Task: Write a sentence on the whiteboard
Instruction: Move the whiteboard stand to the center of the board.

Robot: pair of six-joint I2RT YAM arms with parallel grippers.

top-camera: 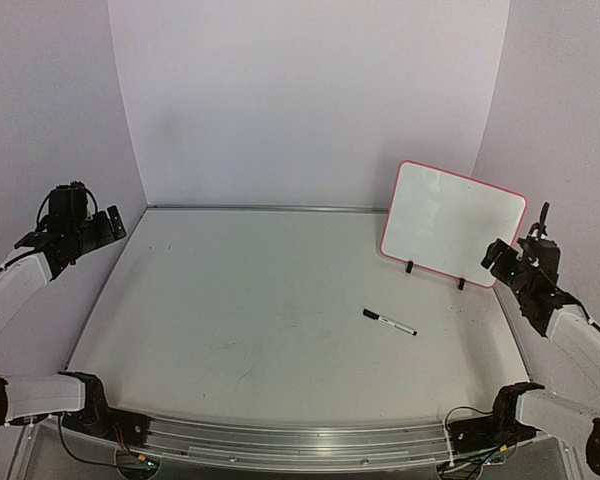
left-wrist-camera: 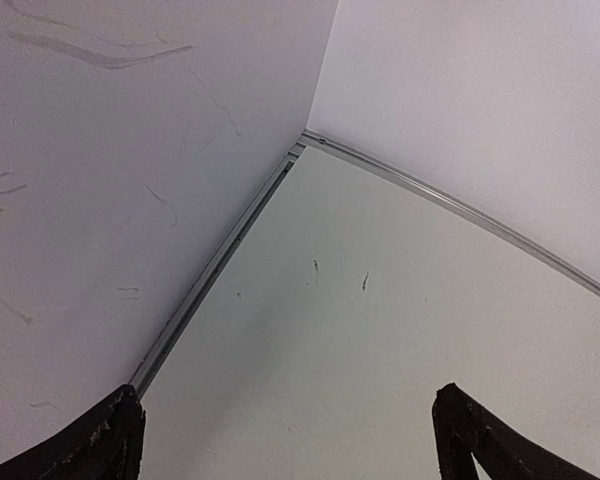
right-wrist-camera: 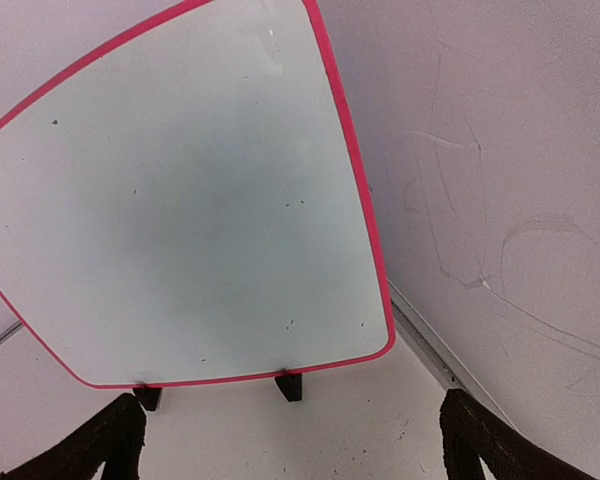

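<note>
Left black two-finger gripper (left-wrist-camera: 288,395) sits mid-left in the top view, fingers spread wide, holding nothing. Right black two-finger gripper (right-wrist-camera: 292,400), mid-right, is equally wide apart and holds nothing. Small rectangular whiteboard with thin red-pink frame (top-camera: 455,222) stands on two black feet at upper right of the pale grey table (top-camera: 230,320), near the right gripper, face plain white. Thin white marker with black cap (top-camera: 389,322) lies flat centre-right, apart from both grippers.

whiteboard (right-wrist-camera: 180,200): top and left parts cut off by right wrist view's edge
marker (top-camera: 389,322): barrel print too small to read
</note>
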